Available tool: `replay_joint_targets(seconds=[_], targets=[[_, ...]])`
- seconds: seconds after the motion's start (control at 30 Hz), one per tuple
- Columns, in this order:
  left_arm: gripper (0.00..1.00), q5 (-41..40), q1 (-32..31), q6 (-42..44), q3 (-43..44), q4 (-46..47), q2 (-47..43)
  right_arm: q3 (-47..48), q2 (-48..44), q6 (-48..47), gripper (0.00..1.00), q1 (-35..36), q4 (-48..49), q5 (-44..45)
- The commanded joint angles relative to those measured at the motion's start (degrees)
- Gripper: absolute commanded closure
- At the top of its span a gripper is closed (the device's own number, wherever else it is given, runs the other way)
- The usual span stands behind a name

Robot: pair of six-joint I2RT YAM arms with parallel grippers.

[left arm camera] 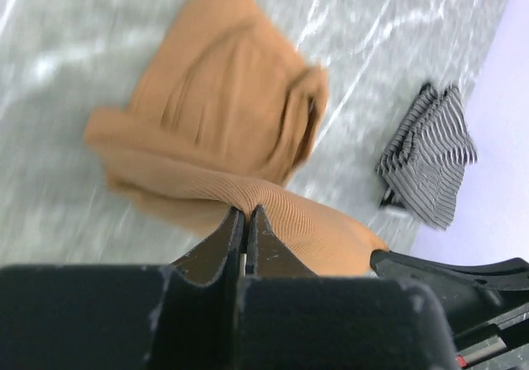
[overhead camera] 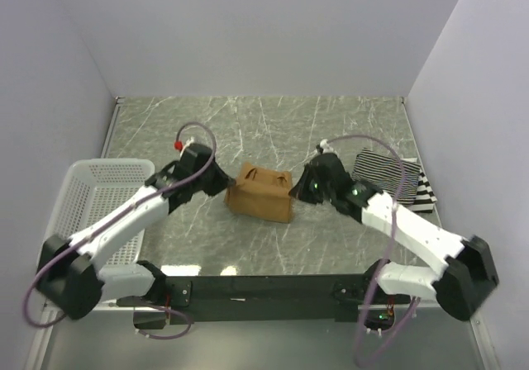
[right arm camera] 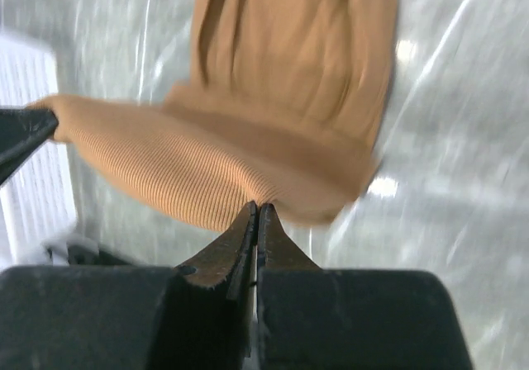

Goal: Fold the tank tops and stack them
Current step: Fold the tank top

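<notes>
Arm count: two, bolted at the near edge of the worktop (overhead camera: 273, 122); the left arm (overhead camera: 124, 221) and the right arm (overhead camera: 413, 230) are both reached inward toward the middle.
Left pincer (left arm camera: 246, 220): one, closed tight on the near edge of the tan top (overhead camera: 260, 192), with ribbed cloth pinched between the tips.
Right pincer (right arm camera: 257, 213): one, likewise clamped onto the same near edge of the tan top, further to the right.
Tan top: one, at the middle of the worktop. Its near edge is lifted and held between the two pincers; the far part is lain in soft folds on the surface.
Basket (overhead camera: 83, 190): one, white mesh, set at the left edge of the worktop beside the left arm, apart from the tan top.
Striped tops: two, piled by the right edge of the worktop, well apart from the tan top. The thin-striped top (overhead camera: 382, 168) is laid uppermost; the wide-striped top (overhead camera: 423, 195) is seen only at the pile's near right corner, beneath it.
Tops counted: three in all.
Worktop: grey, marbled, walled on three sides.
</notes>
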Motion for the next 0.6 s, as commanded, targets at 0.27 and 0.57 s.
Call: replay_joint_targets(seconds=[0.27, 0.57], targets=[[0.61, 19.4, 15.7, 12.1, 31.4, 18.0, 41.0, 29.4, 37.5, -12.3, 0.57, -18.8, 2.5, -12.6], [0.55, 8.8, 16.4, 11.7, 24.3, 10.4, 32.5, 19.4, 28.2, -12.8, 0.39, -19.1, 3.8, -7.2]])
